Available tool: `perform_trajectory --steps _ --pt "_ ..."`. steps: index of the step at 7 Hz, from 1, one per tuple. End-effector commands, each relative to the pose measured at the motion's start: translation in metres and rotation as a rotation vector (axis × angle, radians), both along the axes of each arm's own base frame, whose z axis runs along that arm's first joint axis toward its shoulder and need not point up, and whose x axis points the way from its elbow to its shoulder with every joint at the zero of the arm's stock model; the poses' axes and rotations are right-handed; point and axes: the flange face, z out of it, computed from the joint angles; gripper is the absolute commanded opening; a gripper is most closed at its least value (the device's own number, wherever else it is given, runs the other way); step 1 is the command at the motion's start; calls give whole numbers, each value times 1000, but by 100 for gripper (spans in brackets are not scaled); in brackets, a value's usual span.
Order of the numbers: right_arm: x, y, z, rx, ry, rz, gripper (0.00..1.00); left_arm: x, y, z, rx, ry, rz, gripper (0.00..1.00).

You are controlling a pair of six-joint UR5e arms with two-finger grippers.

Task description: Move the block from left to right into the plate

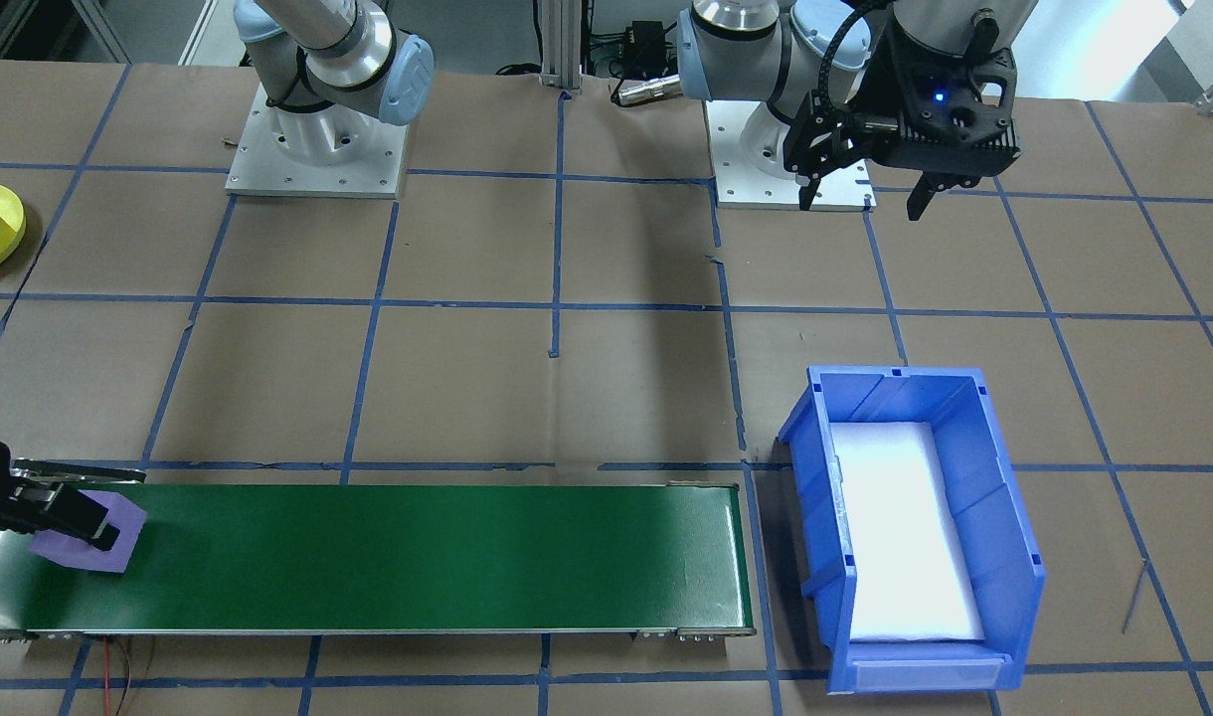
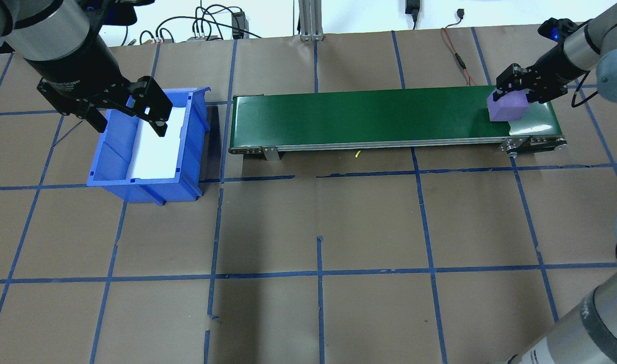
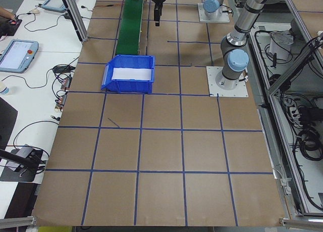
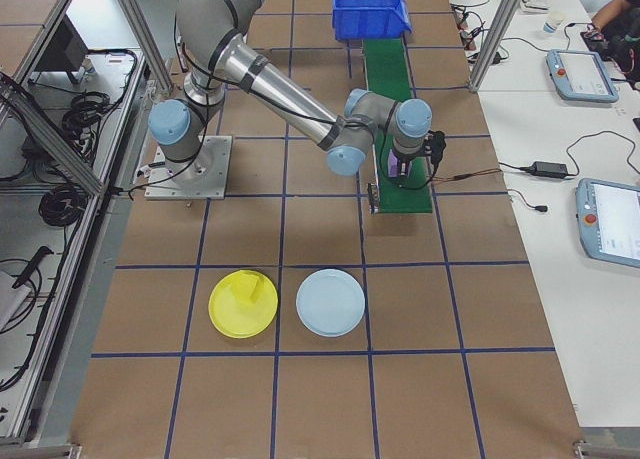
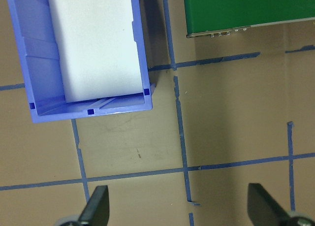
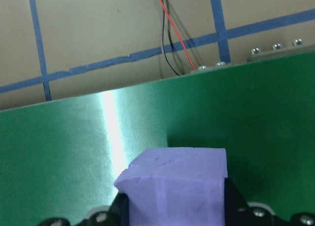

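Observation:
A purple block (image 2: 507,108) sits at the right end of the green conveyor belt (image 2: 364,114). My right gripper (image 2: 513,96) is shut on it, a finger pressed against each side. The right wrist view shows the block (image 6: 174,186) filling the gap between the fingers, low over the belt. I cannot tell whether it still touches the belt. The yellow plate (image 4: 243,304) lies on the table on my right, apart from the belt, with a yellow piece on it. My left gripper (image 2: 130,126) hangs open and empty above the table beside the blue bin (image 2: 136,184).
The blue bin (image 1: 825,497) holds a white foam pad and stands off the belt's left end. A light blue plate (image 4: 331,302) lies next to the yellow one. Red and black wires run behind the belt's right end.

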Motion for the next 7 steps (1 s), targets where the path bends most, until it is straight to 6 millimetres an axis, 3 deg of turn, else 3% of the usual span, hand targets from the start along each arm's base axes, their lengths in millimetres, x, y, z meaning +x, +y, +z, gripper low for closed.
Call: perform_trajectory --steps 1,2,4,5,7 --pt "-43 32 46 17 111 93 35 -1 0 -1 0 6 0 100" --pt "-98 59 41 33 98 131 36 0 1 1 -3 -3 0 100" --pt "-240 142 20 -3 90 220 36 0 1 -1 0 4 3 100" --pt "-295 176 -2 -32 82 283 37 0 1 1 -3 3 3 100" --pt "-371 227 -41 -57 80 282 38 -1 2 1 -4 6 3 100"
